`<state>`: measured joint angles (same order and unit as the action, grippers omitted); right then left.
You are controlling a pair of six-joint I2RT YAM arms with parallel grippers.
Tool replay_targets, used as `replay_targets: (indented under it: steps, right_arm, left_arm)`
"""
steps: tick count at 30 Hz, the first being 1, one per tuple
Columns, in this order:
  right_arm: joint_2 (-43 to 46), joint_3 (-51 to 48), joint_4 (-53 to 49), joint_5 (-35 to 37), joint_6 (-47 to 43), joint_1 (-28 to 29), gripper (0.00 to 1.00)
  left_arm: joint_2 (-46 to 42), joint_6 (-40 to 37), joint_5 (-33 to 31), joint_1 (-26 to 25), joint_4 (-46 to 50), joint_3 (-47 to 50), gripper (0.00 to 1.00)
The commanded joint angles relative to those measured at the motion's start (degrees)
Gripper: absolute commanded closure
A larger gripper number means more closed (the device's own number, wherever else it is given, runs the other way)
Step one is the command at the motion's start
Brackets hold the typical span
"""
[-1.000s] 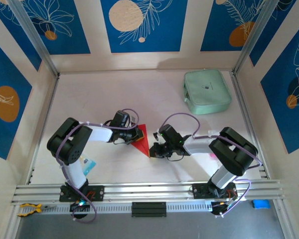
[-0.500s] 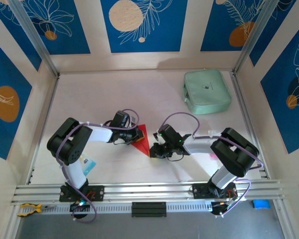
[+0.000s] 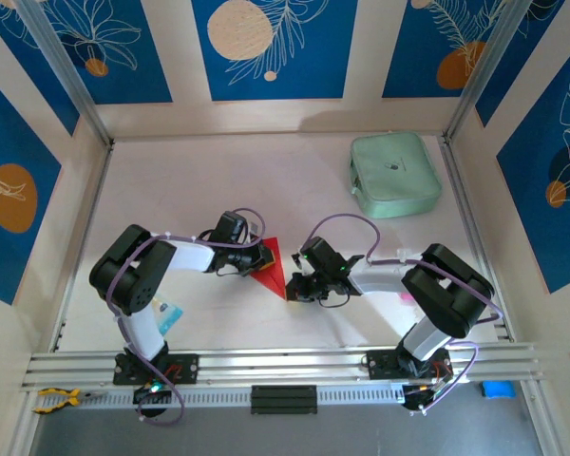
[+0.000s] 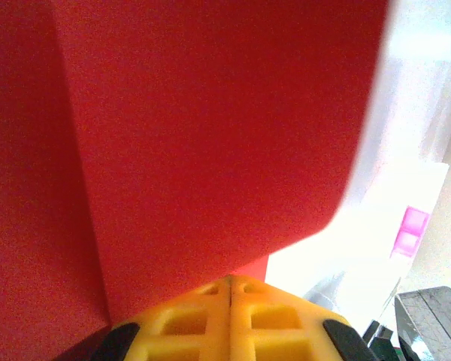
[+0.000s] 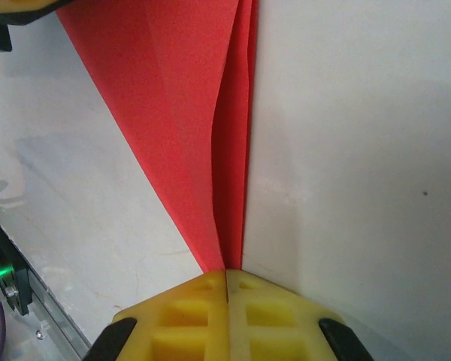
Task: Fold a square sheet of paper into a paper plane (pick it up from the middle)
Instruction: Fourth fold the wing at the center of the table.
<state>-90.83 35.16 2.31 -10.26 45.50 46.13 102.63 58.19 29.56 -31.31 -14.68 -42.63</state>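
Both claws pinch a part-folded red paper plane (image 3: 275, 267) on the table (image 3: 190, 180), well apart from the mint-green pouch (image 3: 395, 174), nearer the arm bases than the pouch and off to its left. The left claw (image 4: 231, 282) is clamped tight on the paper's wide end. The right claw (image 5: 225, 274), on the side toward the pouch, is closed on the pointed tip, where the layers meet along a ridge. For a clean crease, the tip likely needs holding fast while the other claw draws the layers taut and flat, without tearing.
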Motion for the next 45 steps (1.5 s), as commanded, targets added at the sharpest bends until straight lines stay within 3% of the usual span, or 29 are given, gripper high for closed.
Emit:
replay_targets:
  steps: [1, 6, 10, 12, 15, 18, 29, 45]
  right_arm:
    - [1.2, -1.6, -6.5, 0.2, 0.3, 0.2, 0.89]
    - [7.1, -2.0, -5.6, -0.4, 0.8, -1.9, 0.73]
    - [10.2, -1.0, -2.8, -4.8, 0.2, -4.8, 0.7]
    - [9.6, 0.8, -1.7, -7.2, -0.5, -5.1, 0.75]
    - [5.9, 4.7, -1.7, -9.7, -1.3, -4.5, 0.91]
    - [1.8, 7.8, -1.8, -9.1, -1.3, -3.2, 0.95]
    - [-8.1, 14.0, -6.1, -4.3, -1.5, -0.1, 0.97]
    - [-4.9, 0.6, 1.3, -6.1, 2.9, -1.4, 0.96]
  left_arm:
    - [1.7, -0.2, -3.1, 0.1, 2.5, 1.8, 0.96]
    - [1.7, -0.4, -3.2, 0.1, 2.5, 2.0, 0.96]
    - [2.3, -0.5, -2.9, 0.1, 2.3, 1.9, 0.96]
    - [2.4, -0.5, -3.0, 0.1, 2.3, 1.9, 0.97]
    - [2.6, -0.5, -2.9, 0.1, 2.1, 2.0, 0.97]
    - [2.6, -0.6, -2.8, 0.2, 2.0, 2.1, 0.97]
    - [2.7, -0.7, -2.7, 0.2, 1.8, 2.2, 0.97]
    - [2.6, -1.0, -3.2, 0.4, 2.7, 2.2, 0.97]
